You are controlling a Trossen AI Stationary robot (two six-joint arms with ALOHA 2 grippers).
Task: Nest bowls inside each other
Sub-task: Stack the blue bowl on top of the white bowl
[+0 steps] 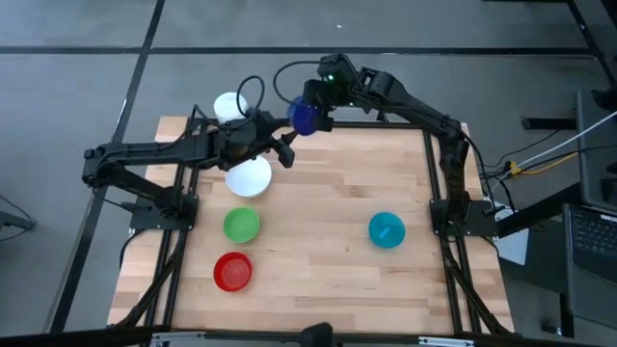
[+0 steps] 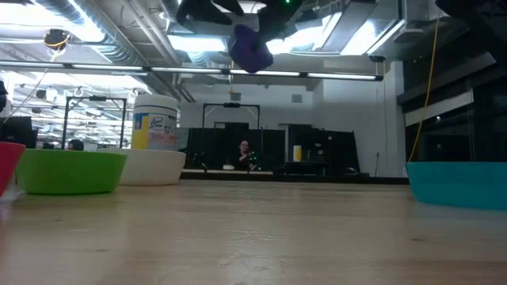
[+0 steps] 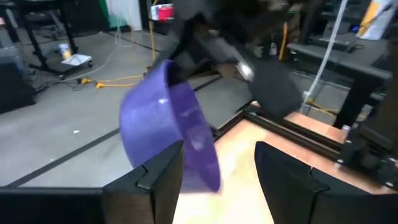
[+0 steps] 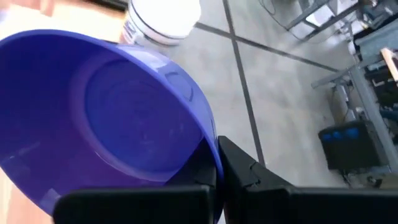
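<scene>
The dark blue bowl (image 1: 303, 118) hangs high over the table's far edge, with my right gripper (image 1: 315, 103) shut on it. My left gripper (image 1: 286, 150) stands open just short of it; in the left wrist view the bowl (image 3: 166, 127) sits ahead of its spread fingers (image 3: 163, 180), and whether one still grazes it I cannot tell. The white bowl (image 1: 249, 177), green bowl (image 1: 241, 225), red bowl (image 1: 232, 271) and teal bowl (image 1: 387, 229) rest upright on their bases on the wooden table. My right gripper pinches the blue bowl's rim (image 4: 210, 155), one finger inside the bowl and one outside. The fingers slant down from the table's far right. The bowl is lifted clear (image 2: 251, 47) and tilted, its hollow turned toward the right wrist.
A white canister with a mainly yellow label (image 1: 229, 106) stands at the far left corner, behind the white bowl. Bare wood (image 1: 328, 212) lies between the left-hand bowls and the teal bowl. Black frame rails (image 1: 443, 222) run along the table's sides.
</scene>
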